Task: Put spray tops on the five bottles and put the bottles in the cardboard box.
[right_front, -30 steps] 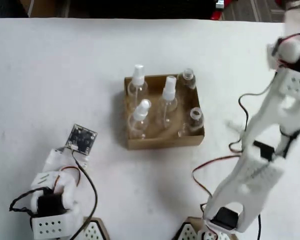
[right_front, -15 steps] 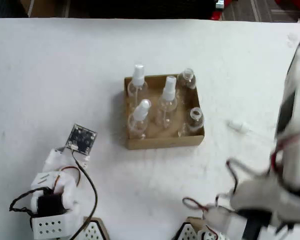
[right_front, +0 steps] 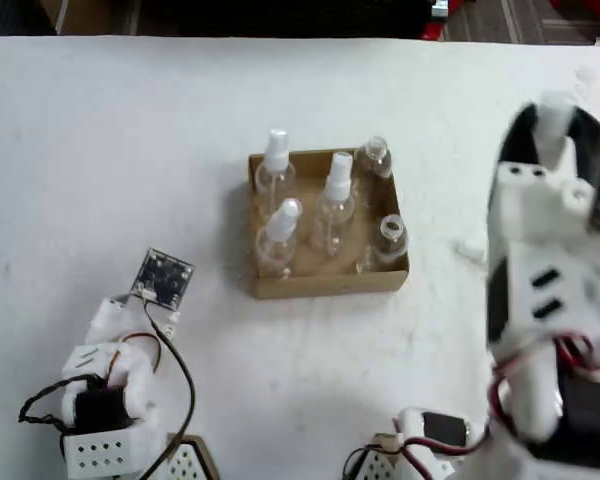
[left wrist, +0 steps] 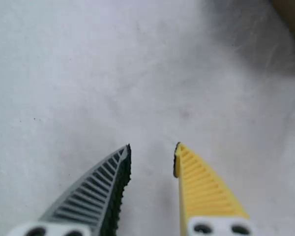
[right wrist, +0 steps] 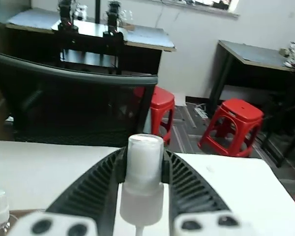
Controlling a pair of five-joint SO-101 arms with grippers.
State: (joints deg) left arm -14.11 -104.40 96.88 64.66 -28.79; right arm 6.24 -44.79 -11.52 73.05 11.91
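A cardboard box (right_front: pixel 325 283) stands mid-table with five clear bottles upright in it. Three bottles carry white spray tops (right_front: pixel 277 148) (right_front: pixel 338 172) (right_front: pixel 285 214); two on the box's right side have bare necks (right_front: pixel 377 153) (right_front: pixel 391 231). My right gripper (right_front: pixel 553 125) is raised to the right of the box, shut on a white spray top (right wrist: pixel 142 178) held upright between its black fingers (right wrist: pixel 91 189). Another spray top (right_front: pixel 470 250) lies on the table right of the box. My left gripper (left wrist: pixel 152 152) is open just above bare table at the near left.
The left arm (right_front: pixel 105 395) sits folded at the near left edge. The white table (right_front: pixel 130 130) is bare to the left and behind the box. Beyond the table's far edge stand a black chair (right wrist: pixel 73 98) and red stools (right wrist: pixel 236 123).
The right arm pulled back from the table's far right, swung through, and now stands raised with the spray top in its gripper. The left arm and the box have not moved.
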